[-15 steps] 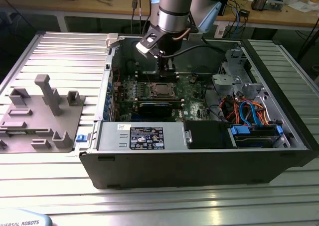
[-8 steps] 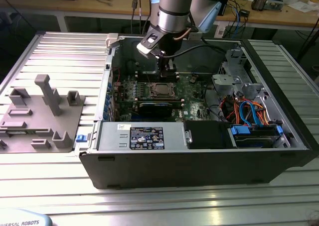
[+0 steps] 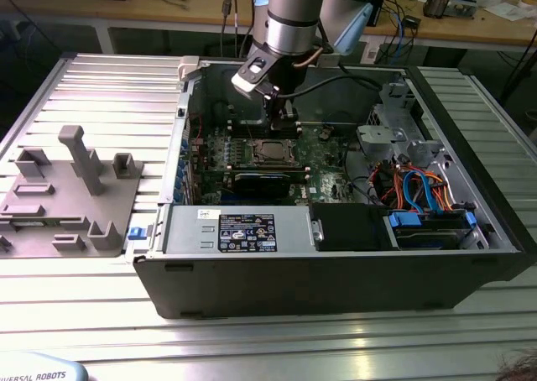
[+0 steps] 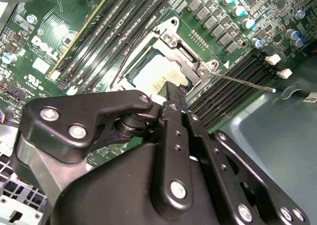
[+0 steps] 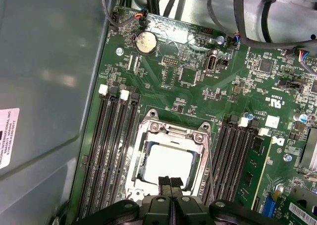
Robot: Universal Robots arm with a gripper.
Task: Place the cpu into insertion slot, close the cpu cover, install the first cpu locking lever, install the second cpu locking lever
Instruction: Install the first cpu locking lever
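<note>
We see a ribbed metal table (image 3: 101,87) carrying an open computer case (image 3: 336,289). The robot arm (image 3: 294,12) reaches down into it over the green circuit board (image 5: 188,101). Its gripper (image 5: 170,181) hangs just above one edge of the insertion slot (image 5: 132,189). In the first wrist view the two black fingertips (image 5: 165,181) press flat together, and we see nothing held between them. The cpu cover (image 5: 171,131) lies down over the slot. The pale cpu (image 5: 166,160) sits inside the slot and shows through the cover's cut-out. In the second wrist view, a thin metal lever (image 4: 242,81) juts out from one corner of the slot.
</note>
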